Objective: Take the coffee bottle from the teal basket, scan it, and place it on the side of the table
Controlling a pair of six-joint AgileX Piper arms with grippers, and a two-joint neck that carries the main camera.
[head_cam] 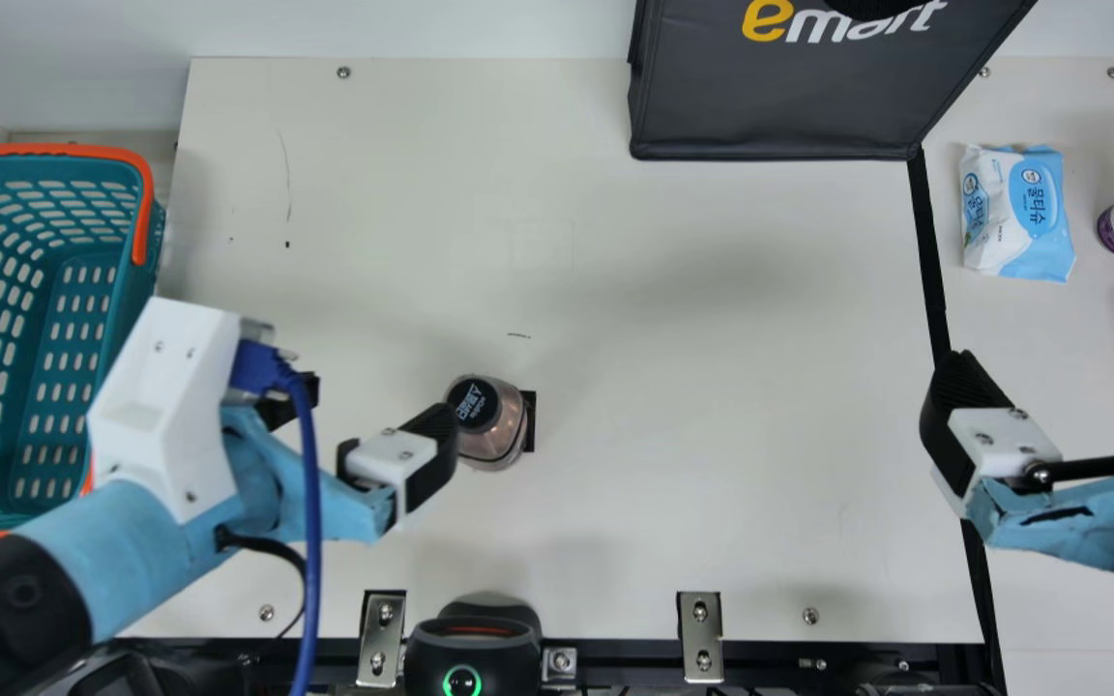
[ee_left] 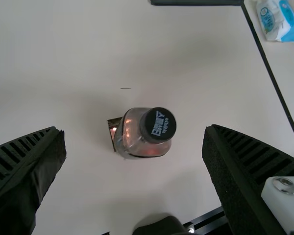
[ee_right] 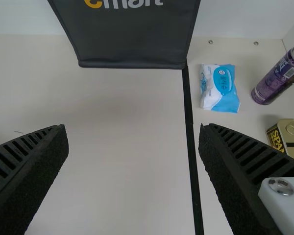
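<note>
From where I stand, the left claw gapes empty by the bottle, lower middle of the main view, and should centre, then squeeze its body evenly (never the cap), the right claw spread and empty too.

The left arm reached in from 8 o'clock in the main view, a white housing and blue cable at its wrist. The left gripper had its fingers spread wide. The right arm came from 4 o'clock, and the right gripper also gaped, pointing toward 11 o'clock.
</note>
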